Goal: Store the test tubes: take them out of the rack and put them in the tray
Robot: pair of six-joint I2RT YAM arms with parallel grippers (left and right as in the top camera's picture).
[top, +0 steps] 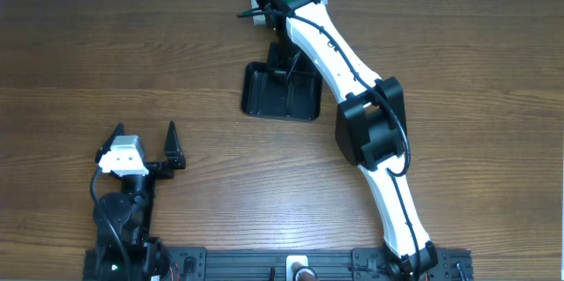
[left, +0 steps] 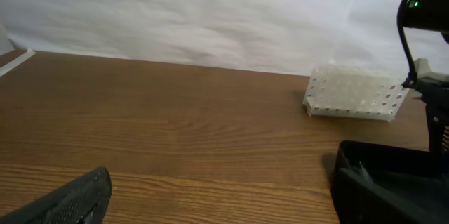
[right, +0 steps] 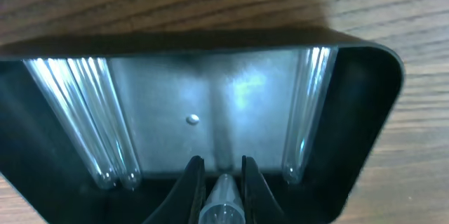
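Clamped in the right gripper [right: 222, 164], just above the tray [right: 379, 112]: one test tube [right: 223, 201]. Inside the tray, three more tubes [right: 305, 112], two along one wall, one along the opposite. White rack [left: 354, 92] on the table [top: 458, 25] near the tray. Left gripper [top: 145, 133] well apart from the tray, spread wide.

No readable text, label, number or sign anywhere (neither on the tray [top: 264, 98] nor the rack [left: 354, 94])
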